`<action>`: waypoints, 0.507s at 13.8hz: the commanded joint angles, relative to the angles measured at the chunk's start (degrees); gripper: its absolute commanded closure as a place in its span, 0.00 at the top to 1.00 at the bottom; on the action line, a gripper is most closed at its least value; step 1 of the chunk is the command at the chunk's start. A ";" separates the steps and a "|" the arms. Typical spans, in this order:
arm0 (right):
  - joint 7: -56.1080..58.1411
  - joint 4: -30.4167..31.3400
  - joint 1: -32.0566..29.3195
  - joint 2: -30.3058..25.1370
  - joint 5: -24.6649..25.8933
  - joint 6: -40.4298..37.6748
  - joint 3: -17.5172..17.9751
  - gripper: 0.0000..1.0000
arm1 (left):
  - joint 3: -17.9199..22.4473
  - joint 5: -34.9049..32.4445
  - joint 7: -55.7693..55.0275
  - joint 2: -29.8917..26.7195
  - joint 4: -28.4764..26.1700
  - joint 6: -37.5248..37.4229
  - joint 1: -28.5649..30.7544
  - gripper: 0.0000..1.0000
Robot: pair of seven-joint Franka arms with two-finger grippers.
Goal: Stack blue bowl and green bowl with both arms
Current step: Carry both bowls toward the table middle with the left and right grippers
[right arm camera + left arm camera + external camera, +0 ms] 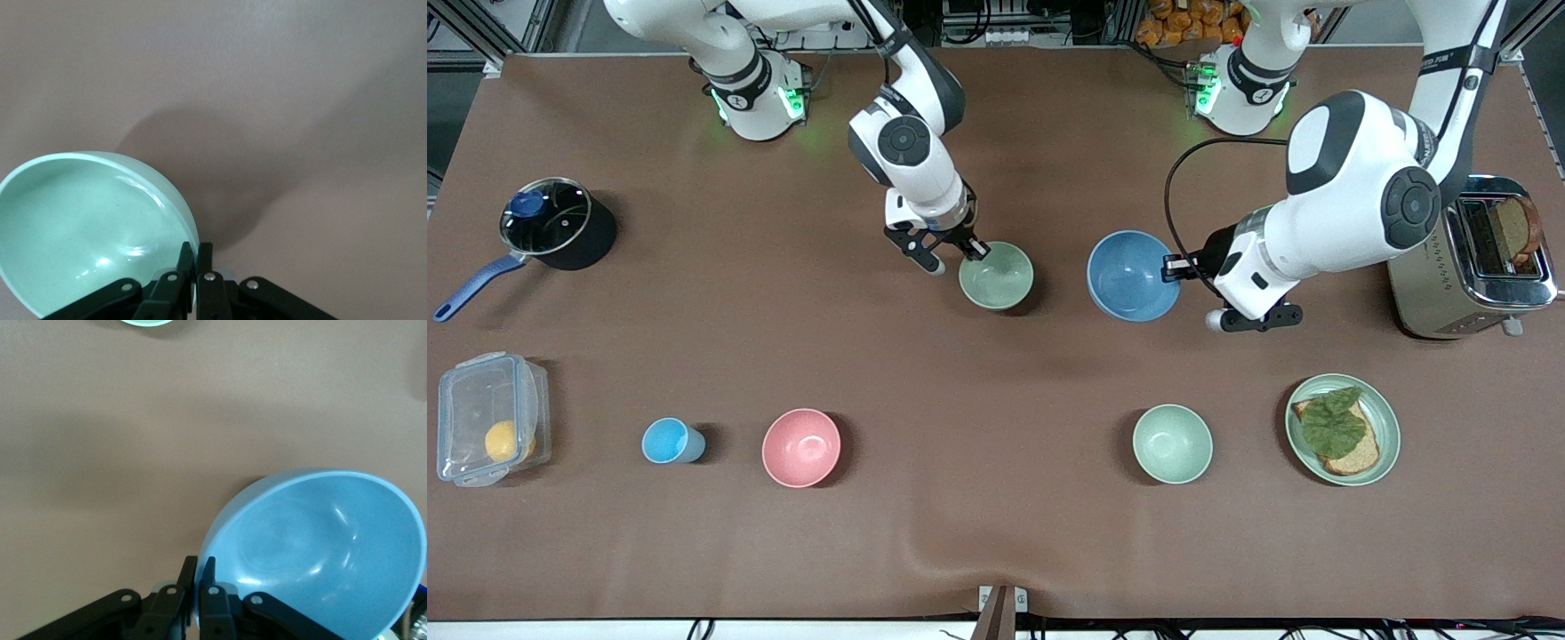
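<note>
From the front, my right tool (973,252) pinches the green bowl (997,276) at its rim, beside the blue bowl (1132,276) my left tool (1172,268) grips, mid-desk (996,533). My left wrist view shows fingers (208,590) clamping the blue bowl's (320,550) rim. My right wrist view shows fingers (203,270) clenched on the green bowl's (87,227) rim.

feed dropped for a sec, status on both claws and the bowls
Left claw shut on blue bowl rim. Right claw shut on green bowl rim. Bowls side by side, apart, not yet stacked. Nothing between them.
</note>
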State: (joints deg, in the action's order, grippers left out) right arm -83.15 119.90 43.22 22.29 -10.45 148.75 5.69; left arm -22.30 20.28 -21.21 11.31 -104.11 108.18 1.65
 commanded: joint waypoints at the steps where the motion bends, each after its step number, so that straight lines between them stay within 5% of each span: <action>1: -2.19 -2.21 0.99 1.00 -0.89 0.05 -0.59 0.00 | -0.29 -1.30 -1.20 0.29 -0.13 0.89 -0.06 0.00; 7: -7.82 -4.49 1.78 3.89 -0.71 0.75 -0.59 0.00 | -0.29 -3.23 -1.99 2.14 -0.04 2.74 0.46 0.00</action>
State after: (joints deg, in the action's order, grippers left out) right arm -89.31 117.84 43.77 23.62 -10.46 148.97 5.68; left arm -22.27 18.28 -21.51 13.45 -104.15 110.27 1.71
